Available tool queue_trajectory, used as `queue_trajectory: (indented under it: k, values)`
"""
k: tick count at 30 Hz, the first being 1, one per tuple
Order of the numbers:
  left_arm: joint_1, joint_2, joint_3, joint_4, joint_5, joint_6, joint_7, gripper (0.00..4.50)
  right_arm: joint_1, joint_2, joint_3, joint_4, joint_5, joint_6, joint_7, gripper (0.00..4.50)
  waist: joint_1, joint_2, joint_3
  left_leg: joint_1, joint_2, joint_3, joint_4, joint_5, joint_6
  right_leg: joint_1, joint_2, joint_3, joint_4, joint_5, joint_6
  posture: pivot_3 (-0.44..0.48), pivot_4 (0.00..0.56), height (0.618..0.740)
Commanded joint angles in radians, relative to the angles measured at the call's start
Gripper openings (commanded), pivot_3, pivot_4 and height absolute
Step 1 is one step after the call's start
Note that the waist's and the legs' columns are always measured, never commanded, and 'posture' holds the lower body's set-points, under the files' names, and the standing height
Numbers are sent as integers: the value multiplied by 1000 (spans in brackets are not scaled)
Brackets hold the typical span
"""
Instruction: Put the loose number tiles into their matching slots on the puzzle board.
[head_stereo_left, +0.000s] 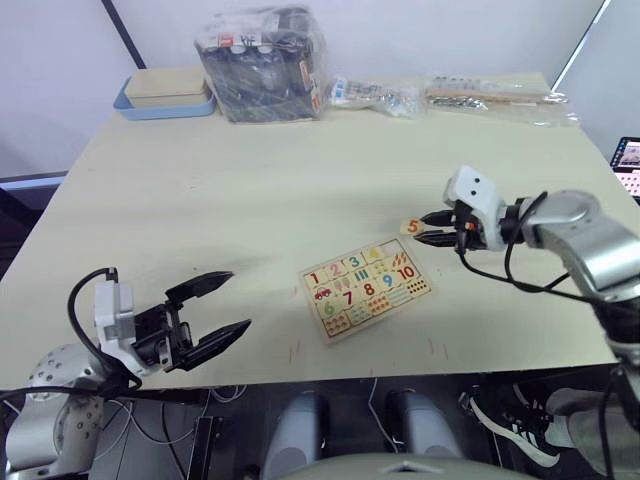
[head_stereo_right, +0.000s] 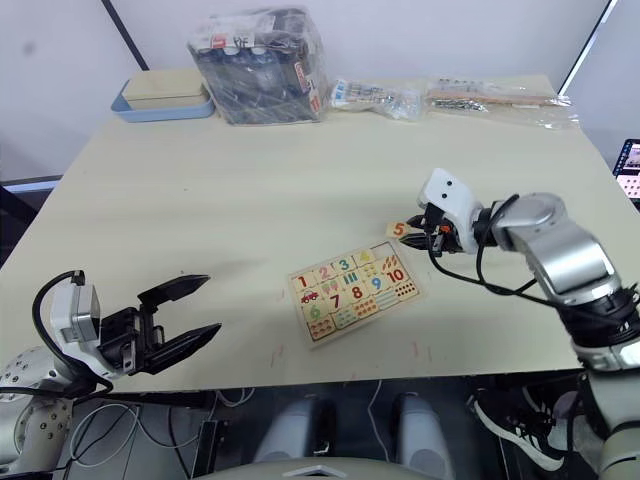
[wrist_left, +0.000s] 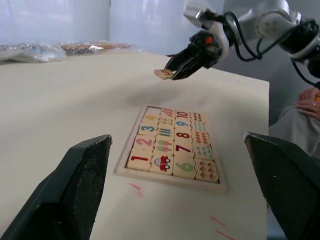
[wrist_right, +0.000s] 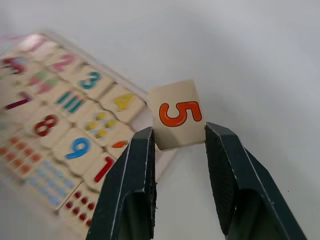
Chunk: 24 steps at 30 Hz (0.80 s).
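Pale cream bench (head_stereo_left: 300, 190) is filling most of the head views, plain matte top with a few small red marks near the front edge. White wall is running behind it, dark diagonal strips showing at the upper left and upper right corners.

Puzzle board (head_stereo_left: 366, 285) is lying flat near the front middle of the bench, turned at a slant. Tiles 1 to 4 are sitting in its top row; the slot (wrist_left: 152, 108) at the end of that row, beside the 4, is showing open.

Right gripper (head_stereo_left: 437, 228) is hovering just beyond the board's far right corner, jaws pinching the 5 tile (wrist_right: 177, 114) by its two side edges, orange digit facing the wrist camera. Tile is hanging clear above the bench, near the board's corner but not touching it.

Left gripper (head_stereo_left: 222, 305) is sitting near the front left edge of the bench, well apart from the board, jaws spread wide with nothing between them.

Along the back edge: blue tray with a beige box (head_stereo_left: 165, 92) at the far left corner, a clear plastic bag of dark items (head_stereo_left: 263, 63) beside it, two smaller clear packets (head_stereo_left: 375, 95) and (head_stereo_left: 490, 97) lying further right. A person's hand (wrist_left: 308, 101) is resting off the bench edge in the left wrist view.
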Motion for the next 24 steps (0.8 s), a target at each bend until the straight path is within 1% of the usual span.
queue_trajectory:
  k: [1,3,6,10,14,17,24]
  values:
    - [7,6,8,-45,-17,7,6,4500,-117,-42,98,68,-53,-77,182,862,0,-1,0,0,0,0,0,0,0,0,0,0,0,0,0,0,150,740]
    - [17,7,12,-57,-19,11,10,4500,-208,-48,170,140,-114,-149,279,862,-1,0,0,0,0,1,0,0,0,0,0,0,0,0,0,0,150,740]
    - [27,7,19,-70,-21,17,13,4500,-309,-35,254,235,-196,-244,382,862,-1,0,0,0,0,1,0,0,0,0,0,0,0,0,0,0,150,740]
    - [42,11,26,-85,-22,21,19,4500,-417,37,320,368,-273,-351,461,862,-1,0,0,0,0,1,0,0,0,-1,0,0,0,0,0,0,150,740]
    - [48,11,26,-98,-26,26,27,4500,-494,135,358,532,-346,-482,501,862,-2,0,0,0,0,1,0,0,0,0,0,0,0,0,0,0,150,740]
    - [52,9,27,-104,-25,29,31,4500,-542,204,375,684,-408,-596,499,862,-1,0,1,0,0,1,0,0,-1,0,0,0,0,0,0,0,150,740]
    - [71,0,22,-146,-26,37,63,4500,-615,328,373,982,-496,-806,493,862,-3,1,1,0,-1,2,0,3,-5,0,-1,0,0,0,0,0,150,740]
